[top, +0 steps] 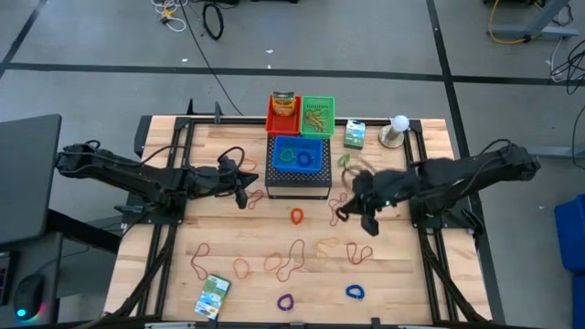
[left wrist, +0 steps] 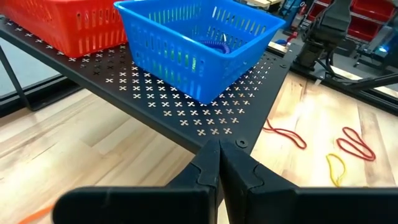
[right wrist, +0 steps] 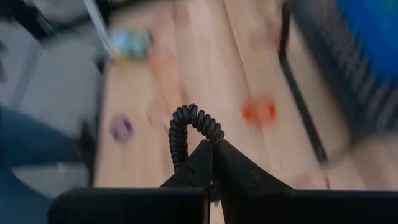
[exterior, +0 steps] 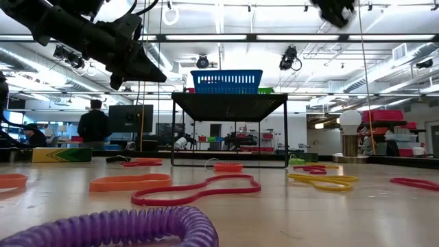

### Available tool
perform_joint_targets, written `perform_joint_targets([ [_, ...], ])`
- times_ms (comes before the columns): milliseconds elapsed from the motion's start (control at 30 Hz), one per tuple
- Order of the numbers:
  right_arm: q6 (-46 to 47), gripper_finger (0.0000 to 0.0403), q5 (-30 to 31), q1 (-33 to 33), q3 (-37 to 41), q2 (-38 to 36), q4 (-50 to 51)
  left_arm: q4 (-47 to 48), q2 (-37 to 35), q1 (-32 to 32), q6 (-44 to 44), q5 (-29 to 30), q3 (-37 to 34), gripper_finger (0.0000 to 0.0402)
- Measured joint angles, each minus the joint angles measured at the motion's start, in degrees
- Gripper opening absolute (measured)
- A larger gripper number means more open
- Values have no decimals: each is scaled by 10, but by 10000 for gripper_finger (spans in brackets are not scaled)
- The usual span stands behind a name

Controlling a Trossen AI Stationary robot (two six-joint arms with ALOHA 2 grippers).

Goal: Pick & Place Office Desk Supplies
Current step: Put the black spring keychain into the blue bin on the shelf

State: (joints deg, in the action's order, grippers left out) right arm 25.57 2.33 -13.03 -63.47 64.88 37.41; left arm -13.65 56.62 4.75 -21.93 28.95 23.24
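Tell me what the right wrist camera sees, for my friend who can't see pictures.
The right claw is shut on a black coiled loop that curls up from its tips. Below it is a blurry wooden table with an orange loop, a purple loop and a small box.

grey floor [top: 366, 37], ceiling strip lights [exterior: 274, 38]
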Motion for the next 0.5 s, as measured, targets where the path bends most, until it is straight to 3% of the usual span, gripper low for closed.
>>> perform_joint_targets([
  [233, -35, 12, 31, 73, -115, 18, -39, -2, 0, 0, 3, 0, 0, 9],
  [500, -73, 13, 56, 194, -215, 156, -34, -9, 0, 0, 5, 0, 0, 9],
])
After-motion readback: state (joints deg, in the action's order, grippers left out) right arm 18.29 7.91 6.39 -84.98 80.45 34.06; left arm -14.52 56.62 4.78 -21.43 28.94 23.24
